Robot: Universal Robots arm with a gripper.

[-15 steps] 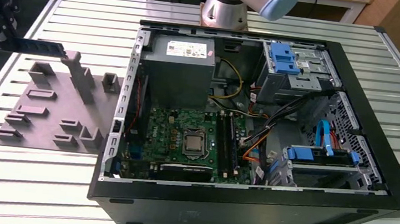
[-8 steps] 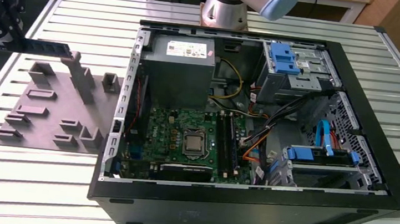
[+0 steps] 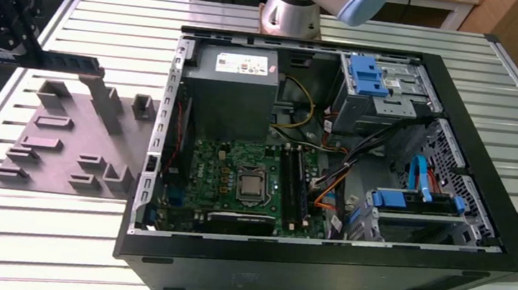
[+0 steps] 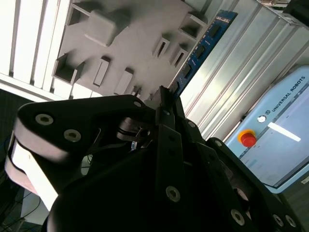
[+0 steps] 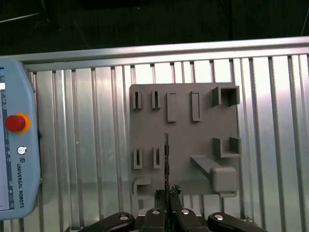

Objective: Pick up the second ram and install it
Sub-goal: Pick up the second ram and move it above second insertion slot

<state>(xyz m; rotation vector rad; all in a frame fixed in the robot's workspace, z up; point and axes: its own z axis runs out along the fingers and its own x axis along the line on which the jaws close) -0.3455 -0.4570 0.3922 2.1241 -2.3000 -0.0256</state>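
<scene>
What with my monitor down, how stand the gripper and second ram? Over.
Gripper shut on second ram. Ram held over grey holder tray, outside the open computer case. No obstruction seen.

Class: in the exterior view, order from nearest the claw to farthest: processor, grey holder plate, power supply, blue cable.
1. Grey holder plate, under the claw gripping the second ram.
2. Power supply, case's far corner.
3. Processor, mid-case.
4. Blue cable, exterior view's right.
</scene>
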